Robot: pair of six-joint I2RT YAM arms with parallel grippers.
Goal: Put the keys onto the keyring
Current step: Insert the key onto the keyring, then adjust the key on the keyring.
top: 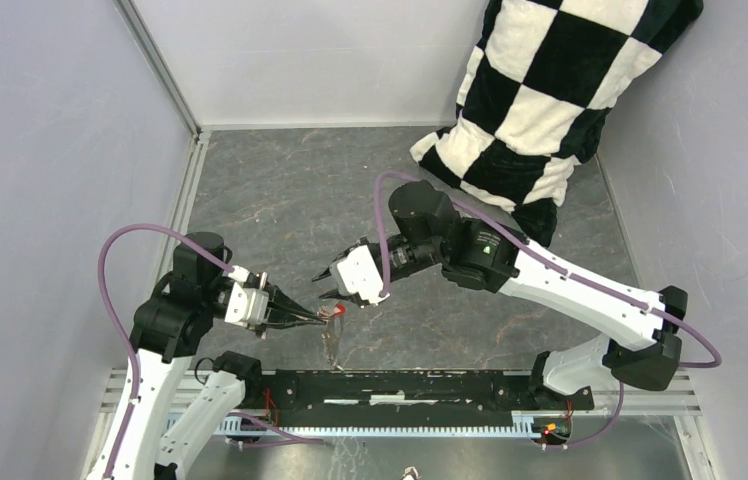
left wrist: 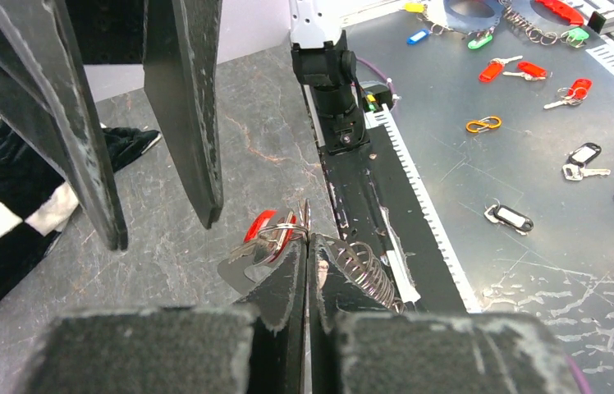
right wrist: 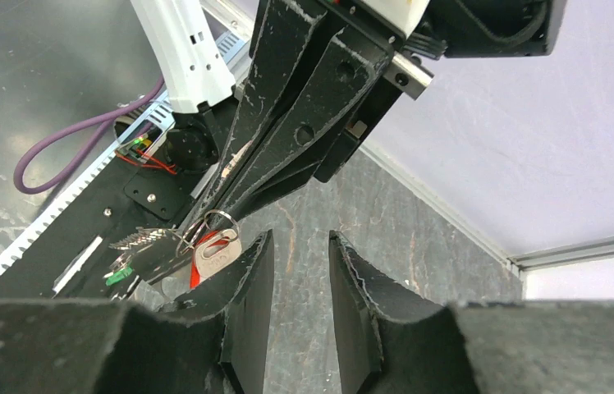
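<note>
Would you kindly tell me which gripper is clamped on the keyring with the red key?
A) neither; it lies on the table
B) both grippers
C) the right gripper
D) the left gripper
D: the left gripper is shut on the keyring, with the red key on it, while the right gripper stands open and empty beside it.

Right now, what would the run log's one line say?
left jaws: shut on grey metal keyring | red-headed metal key: hanging at ring | right jaws: open, empty, beside key
</note>
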